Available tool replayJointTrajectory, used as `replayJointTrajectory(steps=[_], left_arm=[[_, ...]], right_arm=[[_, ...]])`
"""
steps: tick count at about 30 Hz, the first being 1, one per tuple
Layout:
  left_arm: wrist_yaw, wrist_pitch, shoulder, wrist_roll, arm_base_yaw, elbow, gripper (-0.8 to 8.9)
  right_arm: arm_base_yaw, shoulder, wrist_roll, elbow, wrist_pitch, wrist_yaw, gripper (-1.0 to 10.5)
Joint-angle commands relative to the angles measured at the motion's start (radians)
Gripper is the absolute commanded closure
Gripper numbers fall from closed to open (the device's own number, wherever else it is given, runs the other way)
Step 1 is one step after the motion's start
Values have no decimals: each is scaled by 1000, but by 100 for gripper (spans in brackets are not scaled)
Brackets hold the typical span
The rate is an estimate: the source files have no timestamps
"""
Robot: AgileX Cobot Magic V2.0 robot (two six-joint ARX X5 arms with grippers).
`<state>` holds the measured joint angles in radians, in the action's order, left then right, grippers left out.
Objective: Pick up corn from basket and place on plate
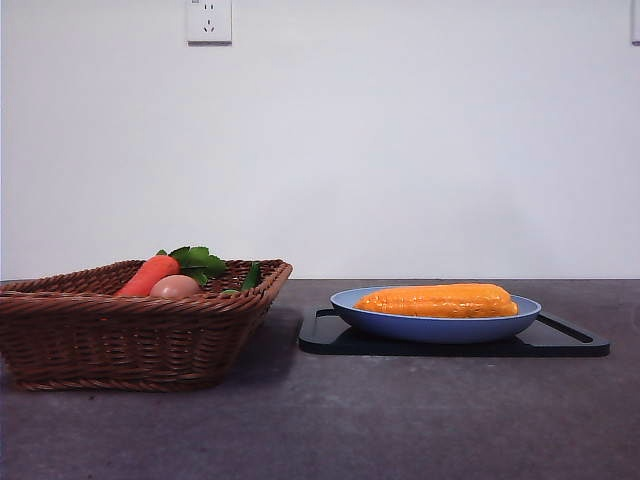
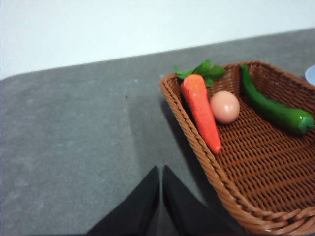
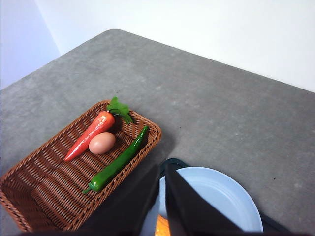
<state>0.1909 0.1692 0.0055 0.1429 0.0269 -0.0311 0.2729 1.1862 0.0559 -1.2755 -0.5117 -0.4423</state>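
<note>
The long orange-yellow corn (image 1: 438, 300) lies flat in the light-blue plate (image 1: 432, 327) at the right. To the left stands the brown wicker basket (image 1: 130, 335), with no corn in it. Neither gripper shows in the front view. My left gripper (image 2: 161, 173) is shut and empty, hovering over bare table beside the basket (image 2: 256, 172). High above the plate's near rim (image 3: 216, 196), my right gripper (image 3: 162, 169) is also shut and empty. A sliver of the corn (image 3: 161, 226) peeks out below its jaws.
The plate rests on a flat black tray (image 1: 565, 342). In the basket lie a carrot (image 1: 148, 275) with green leaves, a pale egg (image 1: 175, 287) and a long green pepper (image 3: 118, 163). A white wall rises behind the grey table.
</note>
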Motion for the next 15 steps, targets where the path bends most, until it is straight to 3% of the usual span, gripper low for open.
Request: replayJointTrajectory(steps=[1,15], left_arm=[[1,5,-3,-19,2,28,806],[2,3,-2,-32,2,28,806]], right_arm=[[3,9,8,-15,10,-2,942],[3,9,8,-15,10,-1,942]])
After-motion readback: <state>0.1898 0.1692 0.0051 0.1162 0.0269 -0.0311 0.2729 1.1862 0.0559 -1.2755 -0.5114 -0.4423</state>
